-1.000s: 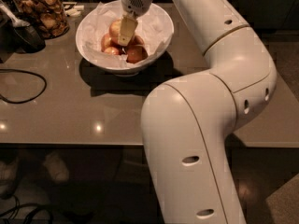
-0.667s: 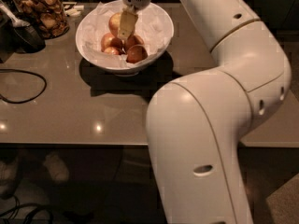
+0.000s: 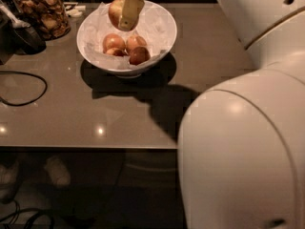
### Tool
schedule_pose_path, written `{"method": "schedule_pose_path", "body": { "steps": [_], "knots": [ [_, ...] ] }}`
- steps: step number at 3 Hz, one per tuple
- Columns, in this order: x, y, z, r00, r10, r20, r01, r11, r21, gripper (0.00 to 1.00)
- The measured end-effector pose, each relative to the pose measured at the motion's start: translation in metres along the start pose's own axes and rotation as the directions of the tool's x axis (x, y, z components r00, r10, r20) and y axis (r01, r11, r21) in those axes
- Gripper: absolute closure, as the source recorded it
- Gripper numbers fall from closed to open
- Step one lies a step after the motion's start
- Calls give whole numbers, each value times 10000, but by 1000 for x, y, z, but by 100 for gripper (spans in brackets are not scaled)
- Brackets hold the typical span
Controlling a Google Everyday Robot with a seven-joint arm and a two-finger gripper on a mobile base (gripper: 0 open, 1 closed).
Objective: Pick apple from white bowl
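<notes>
Gripper (image 3: 123,14) hangs over the white bowl (image 3: 167,27), fingers (image 3: 131,7) clamped on the apple (image 3: 115,11); I hold it clear above the smaller apples (image 3: 125,47) so nothing else drags out onto the tabletop (image 3: 71,106).

The robot's arm (image 3: 248,147) is being shown as bulky, rounded shells of smooth, glossy white, with soft light being reflected on the curves. A thin gold-coloured seam (image 3: 279,24) is being seen curving across the upper segment, and small dark recessed holes (image 3: 288,0) are being seen in the casing. The gripper (image 3: 123,14) is being shown at the top edge of the view, with a flat, pale yellowish finger (image 3: 130,9) below a white wrist.
</notes>
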State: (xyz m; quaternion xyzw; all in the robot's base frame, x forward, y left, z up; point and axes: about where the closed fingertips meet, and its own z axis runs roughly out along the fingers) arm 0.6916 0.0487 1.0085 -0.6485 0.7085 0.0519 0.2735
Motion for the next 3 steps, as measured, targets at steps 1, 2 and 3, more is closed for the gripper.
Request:
{"method": "schedule_pose_path", "body": {
  "steps": [1, 2, 3],
  "knots": [
    [-2, 24, -29, 9992, 82, 386, -79, 9999, -69, 100],
    [6, 84, -66, 9946, 433, 939, -424, 9990, -113, 100],
    [9, 88, -60, 9956, 428, 833, -412, 9989, -208, 100]
  ]
}}
